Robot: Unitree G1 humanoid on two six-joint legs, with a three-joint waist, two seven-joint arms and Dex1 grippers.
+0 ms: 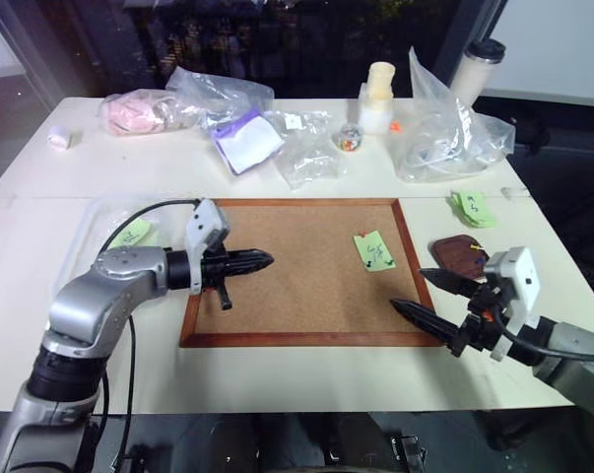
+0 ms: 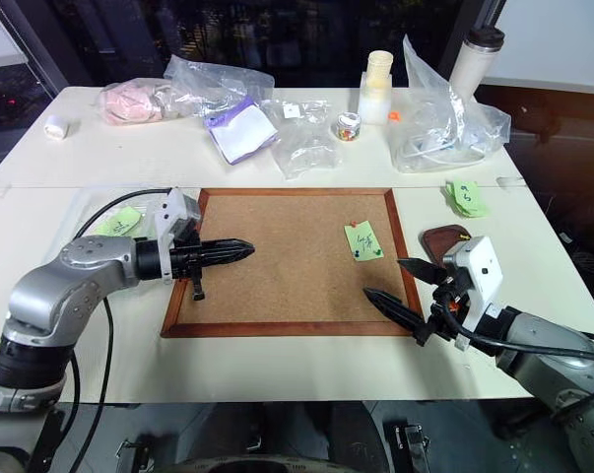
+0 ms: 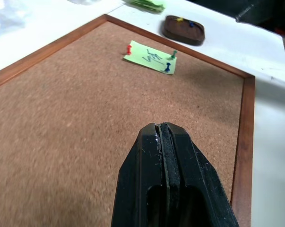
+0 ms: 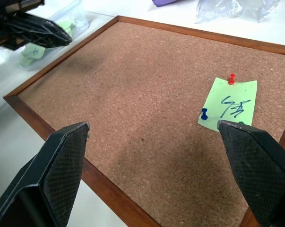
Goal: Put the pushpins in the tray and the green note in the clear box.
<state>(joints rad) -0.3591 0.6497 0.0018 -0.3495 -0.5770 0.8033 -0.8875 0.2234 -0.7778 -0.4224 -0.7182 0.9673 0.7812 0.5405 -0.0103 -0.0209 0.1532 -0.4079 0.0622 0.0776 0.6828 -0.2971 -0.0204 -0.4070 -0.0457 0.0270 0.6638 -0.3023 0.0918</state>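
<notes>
- Table (image 1: 306, 379): smooth, pale, matt top carrying every item below.
- Corkboard (image 1: 297, 286): large flat rectangle at the table's centre, grainy tan cork inside a narrow red-brown wood frame.
- Clear plastic bags (image 1: 444, 133): crumpled, glossy film, spread from 11 to 1 o'clock of the corkboard along the far edge of the table.
- Clear box (image 1: 99, 222): shallow transparent plastic with rounded corners, at 9 o'clock of the corkboard just outside its frame; pale green paper lies inside it.
- Left gripper (image 1: 262, 260): two black tapered fingers pressed tightly together, nothing between them; it hovers over the corkboard's 9 o'clock side.
- Right gripper (image 1: 422, 296): black fingers (image 4: 62, 170) with cross-hatched inner pads, spread wide and empty, poised over the corkboard's frame at about 4 o'clock.
- Pad of green notes (image 1: 472, 207): thicker pale green stack at 2 o'clock of the corkboard, well apart from it.
- Tray (image 1: 461, 258): small dark brown rounded dish with a smooth low rim, on the table just outside the frame at 3 o'clock; a yellow and a blue pin head lie in it.
- Green note (image 1: 373, 250): thin pale green square with dark handwriting, lying flat on the cork at 3 o'clock, near the frame.
- Pushpins (image 4: 204, 113): tiny glossy heads, one red, one blue, one green, stuck at the note's edges.
</notes>
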